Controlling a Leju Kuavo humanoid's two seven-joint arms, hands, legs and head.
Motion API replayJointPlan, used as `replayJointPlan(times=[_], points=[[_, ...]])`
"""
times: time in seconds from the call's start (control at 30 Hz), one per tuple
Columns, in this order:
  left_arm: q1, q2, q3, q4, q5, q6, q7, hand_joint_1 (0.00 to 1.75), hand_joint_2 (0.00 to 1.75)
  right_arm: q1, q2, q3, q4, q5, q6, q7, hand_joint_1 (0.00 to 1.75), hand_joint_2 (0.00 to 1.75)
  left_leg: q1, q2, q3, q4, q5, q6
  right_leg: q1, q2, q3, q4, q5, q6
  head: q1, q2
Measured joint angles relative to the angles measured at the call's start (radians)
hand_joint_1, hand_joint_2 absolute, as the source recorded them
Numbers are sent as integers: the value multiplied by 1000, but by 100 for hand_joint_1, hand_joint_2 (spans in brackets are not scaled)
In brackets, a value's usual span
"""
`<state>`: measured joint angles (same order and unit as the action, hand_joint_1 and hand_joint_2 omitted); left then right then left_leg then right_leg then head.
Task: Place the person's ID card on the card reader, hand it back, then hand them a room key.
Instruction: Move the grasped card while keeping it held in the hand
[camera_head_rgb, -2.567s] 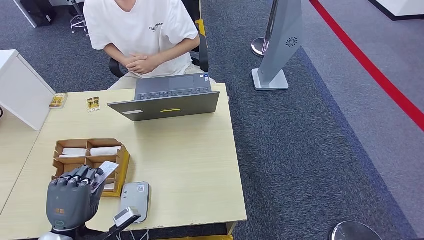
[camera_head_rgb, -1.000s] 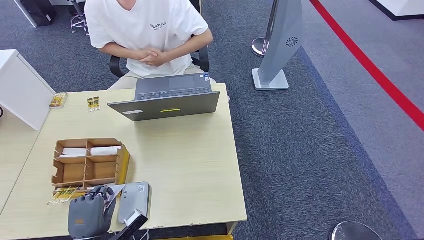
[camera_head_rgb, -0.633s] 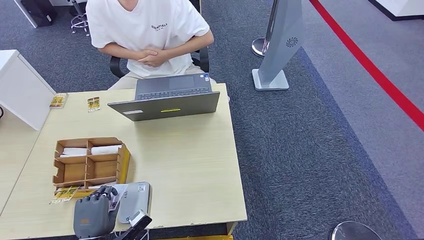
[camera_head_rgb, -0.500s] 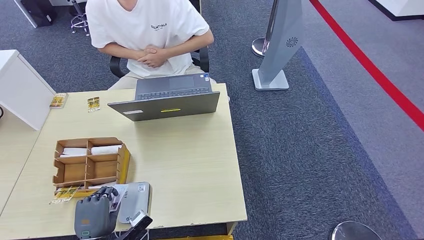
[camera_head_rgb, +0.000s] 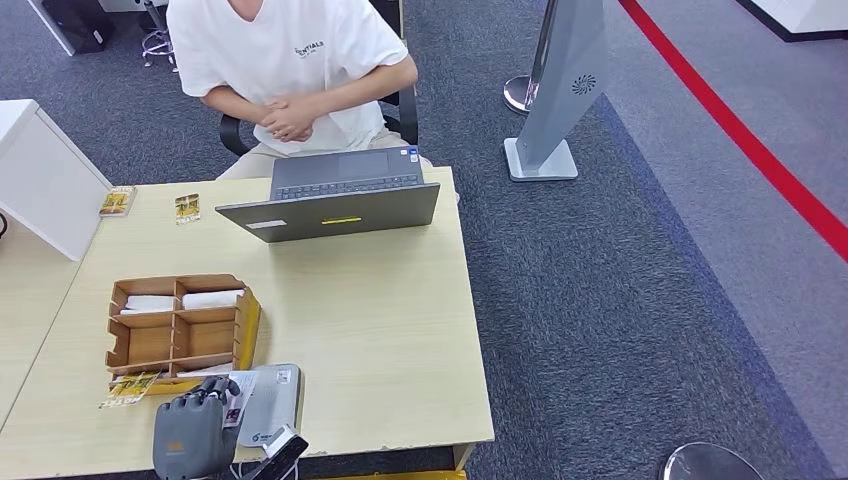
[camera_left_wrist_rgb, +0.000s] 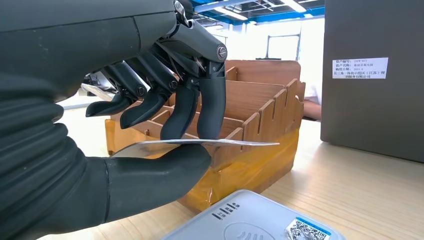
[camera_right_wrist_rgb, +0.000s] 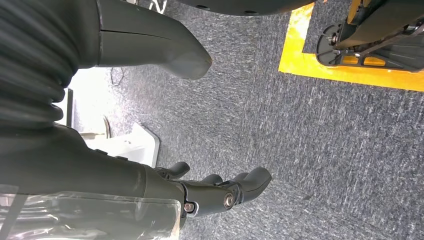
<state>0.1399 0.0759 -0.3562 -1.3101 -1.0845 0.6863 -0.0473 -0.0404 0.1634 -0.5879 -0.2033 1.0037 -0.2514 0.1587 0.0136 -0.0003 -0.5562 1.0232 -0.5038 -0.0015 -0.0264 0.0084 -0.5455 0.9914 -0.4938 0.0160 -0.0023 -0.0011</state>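
ID card (camera_left_wrist_rgb: 200, 143) sits pinched flat between the thumb and fingers of the left hand (camera_head_rgb: 195, 432), held level just above the near table edge. Its free end reaches toward the card reader (camera_head_rgb: 268, 403), which lies on the table (camera_head_rgb: 380, 330) just beside and below the hand, on the robot's right of it. The card hangs above the reader's top face, apart from it. The wooden organiser (camera_head_rgb: 175, 325) stands just behind. The right hand (camera_right_wrist_rgb: 220, 192) hangs over the carpet, fingers loosely apart, holding nothing.
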Motion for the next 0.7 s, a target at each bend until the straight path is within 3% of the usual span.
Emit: replayJointPlan(times=[0.7], points=[[0, 0, -9, 4, -1, 4, 0, 175, 175, 0, 4, 0, 0, 4, 2, 0, 0, 175, 0, 0, 0, 0, 0, 0, 0, 0, 0, 0, 0, 0, 0, 0]])
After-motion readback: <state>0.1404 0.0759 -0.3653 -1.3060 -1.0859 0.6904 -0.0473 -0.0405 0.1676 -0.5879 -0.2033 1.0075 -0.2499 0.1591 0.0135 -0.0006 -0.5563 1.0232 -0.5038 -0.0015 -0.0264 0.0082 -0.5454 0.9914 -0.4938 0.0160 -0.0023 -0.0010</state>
